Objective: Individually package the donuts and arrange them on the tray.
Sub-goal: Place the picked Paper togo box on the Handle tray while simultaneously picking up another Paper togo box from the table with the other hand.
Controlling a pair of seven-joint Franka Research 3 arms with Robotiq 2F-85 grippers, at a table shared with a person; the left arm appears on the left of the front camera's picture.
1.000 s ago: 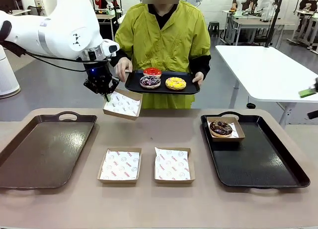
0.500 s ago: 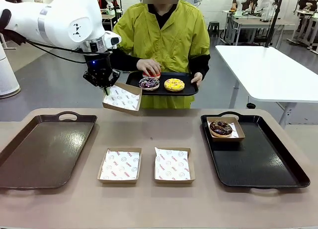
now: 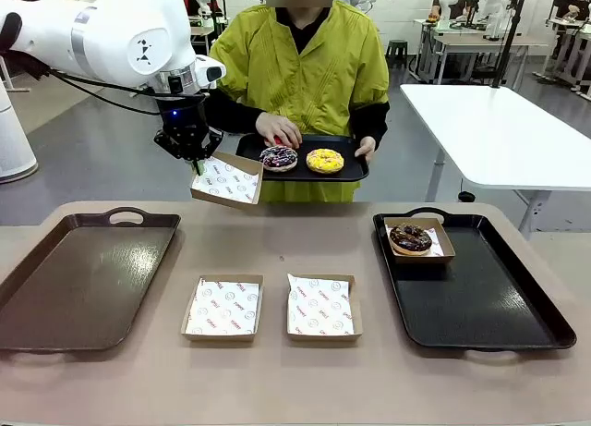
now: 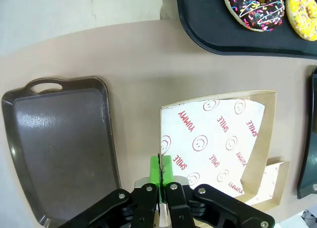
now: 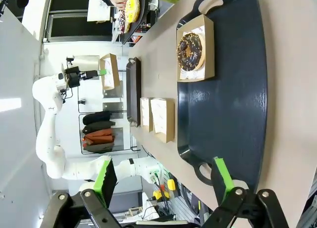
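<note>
My left gripper is shut on the left rim of a paper-lined cardboard box, held in the air beside the person's small black tray. The left wrist view shows the green pads pinching that box. On the small tray lie a purple sprinkled donut and a yellow donut. The person's hand covers most of the red donut. A chocolate donut sits boxed on the black tray. My right gripper stands open off to the right of that tray.
A brown tray lies at the table's left. Two lined cardboard boxes rest side by side near the front middle. The person stands at the far edge, one hand under the small tray.
The person's hand left the small tray's edge and came down over the red donut. My left gripper rose slightly with the box, closer to that tray.
</note>
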